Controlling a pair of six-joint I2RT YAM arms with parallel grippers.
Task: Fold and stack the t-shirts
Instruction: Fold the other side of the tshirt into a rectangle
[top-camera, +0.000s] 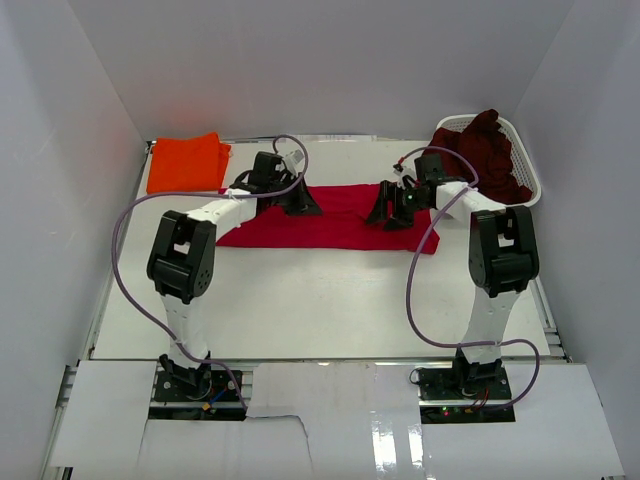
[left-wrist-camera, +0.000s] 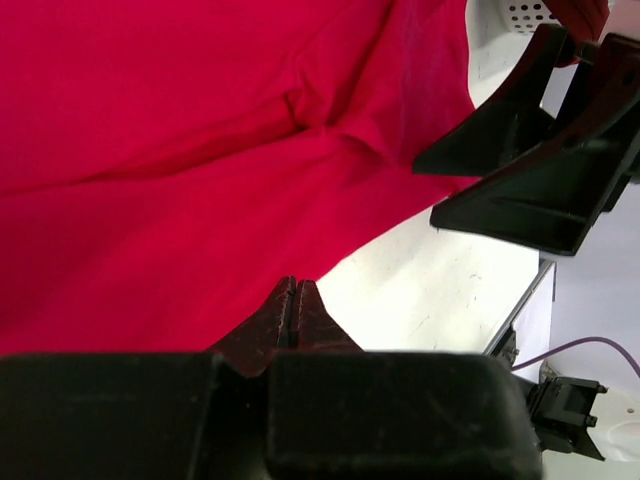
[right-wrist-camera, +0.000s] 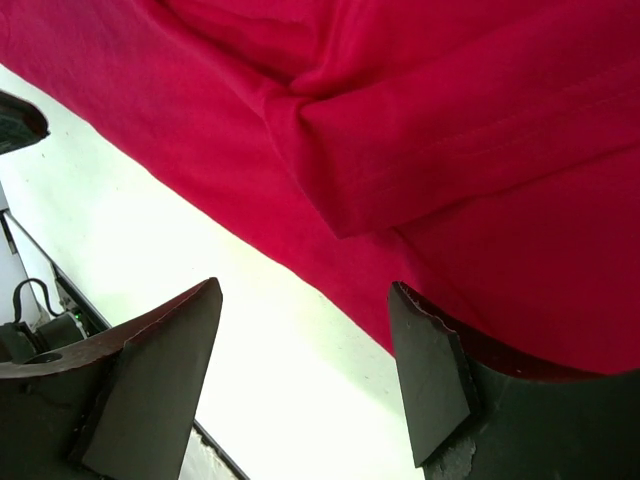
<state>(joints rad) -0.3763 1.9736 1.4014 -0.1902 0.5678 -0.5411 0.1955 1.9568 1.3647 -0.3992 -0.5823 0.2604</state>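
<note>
Closest up, my left claw (left-wrist-camera: 292, 305) is shut on nothing above the red shirt (top-camera: 340, 228) mid-table, my right claw (right-wrist-camera: 305, 300) apart alongside; orange shirt (top-camera: 185, 162) looks folded far-left, red folded into a long strip, maroon shirt (top-camera: 490, 155) heaped in basket (top-camera: 452, 122).

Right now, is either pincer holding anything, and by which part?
The left pincer is shut but empty, above the red t-shirt. The right pincer is open, straddling the same shirt's edge and holding nothing.
</note>
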